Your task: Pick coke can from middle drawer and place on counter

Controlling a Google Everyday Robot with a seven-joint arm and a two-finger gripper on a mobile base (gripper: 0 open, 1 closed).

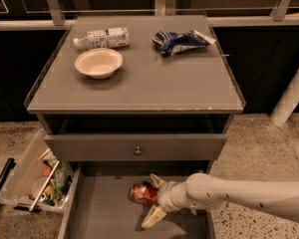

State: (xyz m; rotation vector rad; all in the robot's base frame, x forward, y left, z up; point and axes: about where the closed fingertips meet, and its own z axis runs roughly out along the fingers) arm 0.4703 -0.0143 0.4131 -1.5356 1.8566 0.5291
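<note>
The red coke can [141,193] lies on its side on the floor of the open middle drawer [97,213], at the bottom of the camera view. My gripper [148,201] reaches in from the right on its pale arm, and its two tan fingers are spread. One fingertip [154,179] is behind the can and the other [150,219] is in front of it, so the can's right end sits between them. The fingers are not closed on the can. The grey counter [154,81] is the cabinet top above.
On the counter stand a white bowl [98,62], a clear plastic bottle [102,37] lying on its side and a blue-and-white snack bag [179,41]. A closed drawer front with a round knob [137,150] sits above the open drawer. A clear bin of clutter [35,180] stands on the floor at left.
</note>
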